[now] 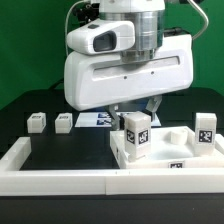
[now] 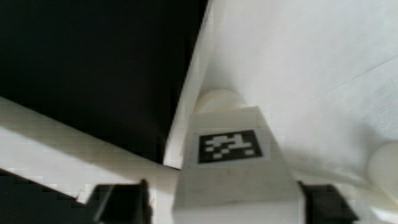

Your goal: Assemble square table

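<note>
Exterior view shows the large white tabletop slab point(image 1: 168, 153) lying flat on the black table point(image 1: 70, 150) toward that view's right, inside the long rim wall point(image 1: 60, 182), with the tagged leg point(image 1: 136, 133) upright on its corner nearer the view's left and a second leg point(image 1: 205, 127) upright at its far right. Close together on the view's left sit one loose leg point(image 1: 37, 121) and the other loose leg point(image 1: 64, 121). My gripper point(image 2: 222, 205) straddles the tagged leg, one finger point(image 2: 118, 203) each side, but I cannot tell whether I am clenching it.
</note>
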Robot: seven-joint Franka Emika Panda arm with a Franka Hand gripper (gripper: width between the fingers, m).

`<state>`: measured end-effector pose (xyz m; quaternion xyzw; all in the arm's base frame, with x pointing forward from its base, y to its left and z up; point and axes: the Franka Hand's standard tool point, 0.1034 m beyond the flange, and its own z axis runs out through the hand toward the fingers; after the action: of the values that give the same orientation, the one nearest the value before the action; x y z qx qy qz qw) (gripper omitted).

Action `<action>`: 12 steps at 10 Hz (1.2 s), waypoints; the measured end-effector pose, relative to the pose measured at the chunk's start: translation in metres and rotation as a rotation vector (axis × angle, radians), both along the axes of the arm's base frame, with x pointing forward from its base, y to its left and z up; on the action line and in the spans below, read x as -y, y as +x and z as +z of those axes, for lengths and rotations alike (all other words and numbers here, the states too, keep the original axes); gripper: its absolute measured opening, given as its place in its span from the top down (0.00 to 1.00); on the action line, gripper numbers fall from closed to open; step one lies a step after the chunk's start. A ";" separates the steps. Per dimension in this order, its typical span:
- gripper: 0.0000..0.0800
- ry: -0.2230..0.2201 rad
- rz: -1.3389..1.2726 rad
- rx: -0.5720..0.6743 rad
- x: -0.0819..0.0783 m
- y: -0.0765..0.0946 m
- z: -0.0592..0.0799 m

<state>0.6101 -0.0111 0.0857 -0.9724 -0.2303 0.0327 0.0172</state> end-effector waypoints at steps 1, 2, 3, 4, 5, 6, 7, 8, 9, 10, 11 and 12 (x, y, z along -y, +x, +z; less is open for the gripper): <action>0.64 0.000 -0.007 0.000 0.000 0.000 0.000; 0.64 -0.002 -0.032 -0.001 0.000 0.000 0.000; 0.64 -0.003 -0.039 -0.001 0.000 0.000 0.000; 0.64 -0.005 -0.100 -0.002 0.000 0.000 0.000; 0.64 -0.012 -0.188 -0.003 0.000 0.000 0.000; 0.64 -0.017 -0.263 -0.001 -0.001 0.000 0.000; 0.64 -0.023 -0.364 0.012 -0.002 0.000 -0.001; 0.64 -0.030 -0.472 0.017 -0.003 0.000 -0.001; 0.64 -0.033 -0.539 0.016 -0.003 0.000 -0.001; 0.63 -0.035 -0.594 0.015 -0.003 0.001 -0.001; 0.63 -0.038 -0.692 0.018 -0.003 0.001 -0.001; 0.63 -0.041 -0.755 0.023 -0.004 0.002 -0.001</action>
<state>0.6124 -0.0070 0.0845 -0.9892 0.1450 0.0176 0.0061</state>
